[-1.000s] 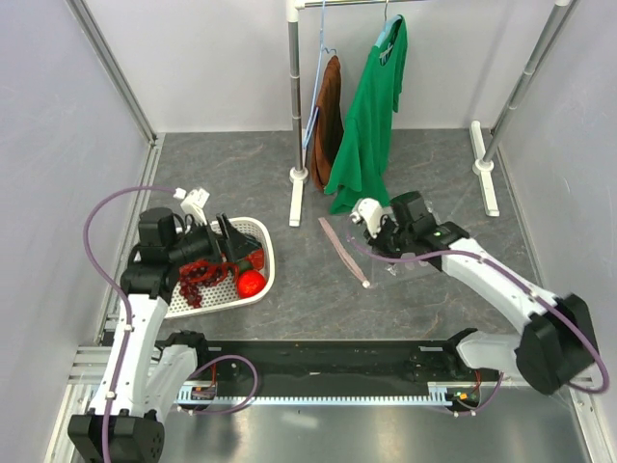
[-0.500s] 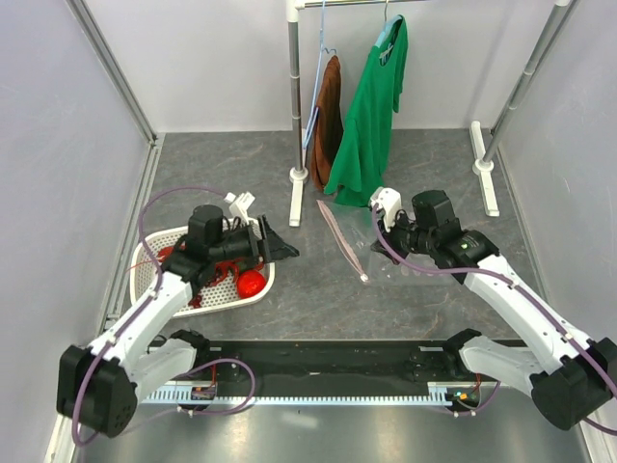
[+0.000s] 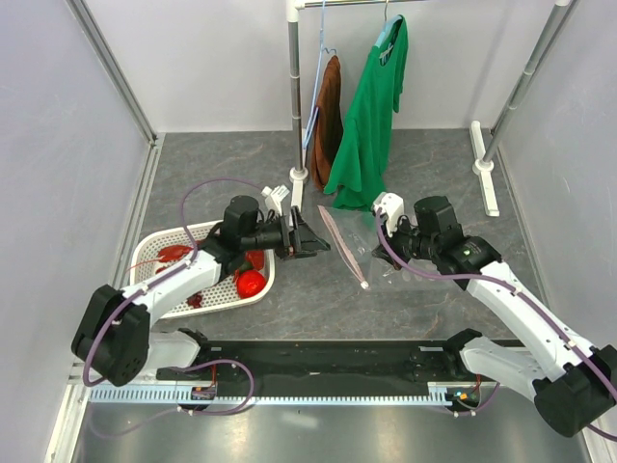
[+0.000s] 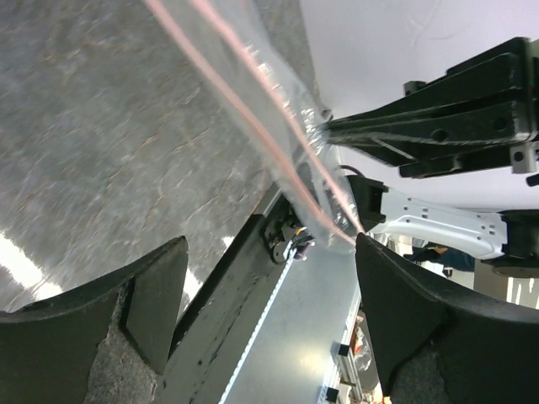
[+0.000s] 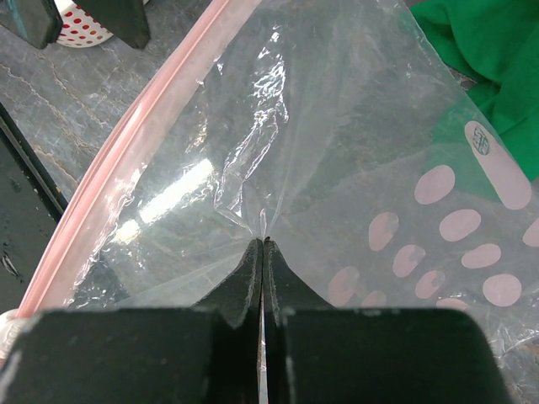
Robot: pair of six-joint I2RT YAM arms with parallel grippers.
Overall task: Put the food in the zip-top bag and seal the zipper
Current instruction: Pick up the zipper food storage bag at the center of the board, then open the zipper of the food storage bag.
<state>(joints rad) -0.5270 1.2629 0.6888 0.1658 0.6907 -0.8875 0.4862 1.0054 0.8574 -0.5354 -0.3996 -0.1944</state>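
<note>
The clear zip-top bag with pale pink dots lies right of centre, and its pink zipper strip faces left. My right gripper is shut on a pinch of the bag's film; the zipper runs along the left of that view. My left gripper is open and empty, its jaws pointing right, just short of the zipper. In the left wrist view the gripper has the zipper ahead of it. The food stays in the white basket: a red lobster and a red tomato.
A clothes rack stands at the back with a green shirt and a brown garment; its white feet rest on the table. The green shirt hangs close behind the bag. The left arm lies over part of the basket.
My left gripper has swung from over the basket rightward to the bag's zipper edge, still open. The right gripper has shifted a little right, still holding the bag.
</note>
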